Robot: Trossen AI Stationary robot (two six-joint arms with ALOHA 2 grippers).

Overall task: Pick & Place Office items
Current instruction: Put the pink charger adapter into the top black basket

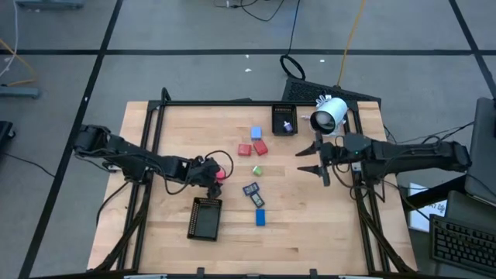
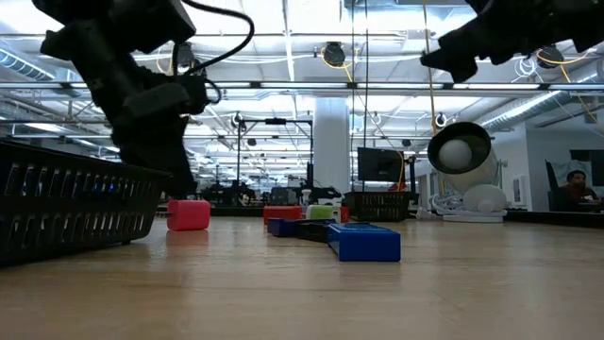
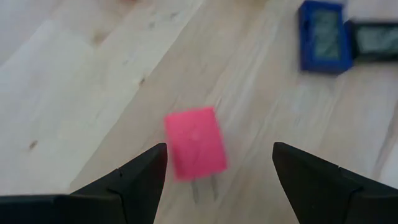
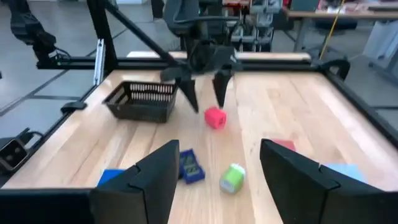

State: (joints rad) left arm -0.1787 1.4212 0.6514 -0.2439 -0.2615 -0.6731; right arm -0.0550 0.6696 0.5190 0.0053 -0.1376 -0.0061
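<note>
A pink block (image 3: 196,143) lies flat on the wooden table (image 1: 325,225), left of the middle. My left gripper (image 3: 219,147) hovers just above it, open and slanting down, with a finger to either side and no touch; the right wrist view shows it (image 4: 205,93) over the block (image 4: 215,117). More office items lie in the middle: a light-blue block (image 1: 256,133), two red blocks (image 1: 253,147), a green block (image 1: 257,170), dark flat rectangles (image 1: 253,194) and a blue piece (image 1: 261,218). My right gripper (image 1: 304,160) hangs open and empty, high above the table's right side.
One black mesh tray (image 1: 205,217) stands near the front left, close to my left arm. Another (image 1: 284,118) stands at the far edge with a purple piece in it. A white cylindrical device (image 1: 329,116) sits at the far right. Bare wood lies front right.
</note>
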